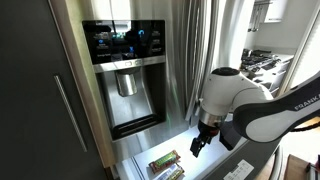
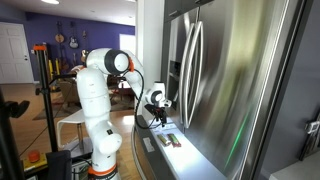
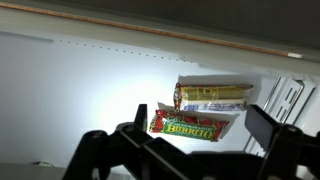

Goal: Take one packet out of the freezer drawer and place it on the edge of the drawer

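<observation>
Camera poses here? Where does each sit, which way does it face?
Exterior, close at the fridge front: faces water dispenser and open freezer drawer; forearm and hand enter from picture right.
Exterior, farther off, side-on along the fridge doors: whole arm shows.
Wrist: looks into the drawer at two packets; both fingers show, apart.
Shared: all see the packets; both exterior views see the hand over the drawer.

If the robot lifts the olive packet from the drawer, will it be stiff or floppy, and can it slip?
The packet looks flat with straight edges, so it is probably fairly stiff and will not roll. Its wrapper seems smooth printed film, so it may slip. The green packet lies right beside it, so a push could shift both.
</observation>
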